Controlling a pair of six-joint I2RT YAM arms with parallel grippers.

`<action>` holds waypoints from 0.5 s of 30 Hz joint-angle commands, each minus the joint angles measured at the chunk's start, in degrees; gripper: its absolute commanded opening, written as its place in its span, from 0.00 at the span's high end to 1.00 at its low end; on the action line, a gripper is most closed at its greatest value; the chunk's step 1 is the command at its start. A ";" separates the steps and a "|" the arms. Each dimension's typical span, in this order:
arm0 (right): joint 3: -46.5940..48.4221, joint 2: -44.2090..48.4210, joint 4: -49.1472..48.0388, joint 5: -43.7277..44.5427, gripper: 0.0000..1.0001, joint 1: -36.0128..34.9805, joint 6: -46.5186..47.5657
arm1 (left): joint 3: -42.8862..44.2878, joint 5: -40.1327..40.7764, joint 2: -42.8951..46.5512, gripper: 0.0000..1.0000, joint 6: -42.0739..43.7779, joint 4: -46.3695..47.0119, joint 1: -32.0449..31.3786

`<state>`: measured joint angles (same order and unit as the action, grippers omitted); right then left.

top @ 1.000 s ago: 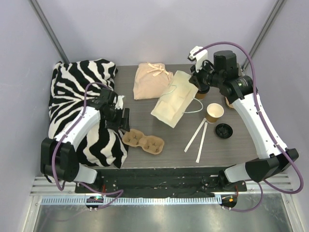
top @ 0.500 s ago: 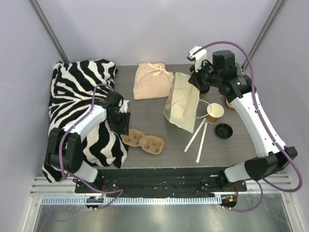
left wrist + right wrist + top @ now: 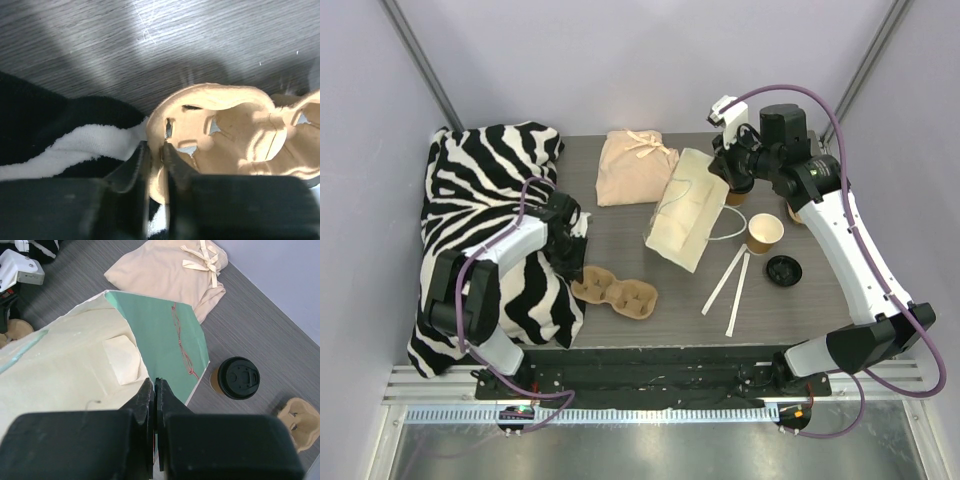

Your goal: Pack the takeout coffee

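The takeout coffee (image 3: 239, 378), a brown cup under a black lid, stands on the table just right of the paper bag (image 3: 75, 365) in the right wrist view. My right gripper (image 3: 154, 382) is shut on the bag's open edge, where the green outside shows, and holds that end up off the table (image 3: 620, 225). In the top view the bag (image 3: 685, 210) and gripper (image 3: 722, 178) cover most of the coffee. My left gripper (image 3: 156, 147) pinches the left rim of the pulp cup carrier (image 3: 235, 130), one finger inside the pocket and one outside; it (image 3: 580, 268) stands beside the zebra cloth.
An open brown cup (image 3: 765, 232), a loose black lid (image 3: 784, 269) and two white sticks (image 3: 725, 280) lie at the right. A beige cloth pouch (image 3: 635, 165) sits at the back. The zebra cloth (image 3: 480, 200) covers the left edge. A second pulp piece (image 3: 300, 420) lies right of the coffee.
My left gripper has closed from wide onto the carrier's rim, its arm moving down. The bag in my right gripper swung up and then tilted back.
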<state>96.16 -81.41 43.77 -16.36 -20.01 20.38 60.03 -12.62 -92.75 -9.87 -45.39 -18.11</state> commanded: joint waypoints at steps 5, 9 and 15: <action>-0.27 2.48 -0.27 -2.36 0.99 0.15 -0.87 | 6.41 3.30 7.22 1.00 5.64 -5.67 -0.17; -1.41 4.58 1.40 -3.85 0.99 0.15 -0.17 | 11.14 4.00 13.46 1.00 15.37 -12.16 -0.09; -0.80 4.77 5.18 -6.22 0.99 0.15 -2.01 | 26.14 5.59 20.32 1.00 26.38 -19.55 1.23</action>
<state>94.37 -79.05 47.44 -19.62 -20.03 19.81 75.48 -8.60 -76.95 6.35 -58.35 -17.58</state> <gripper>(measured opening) 0.033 0.029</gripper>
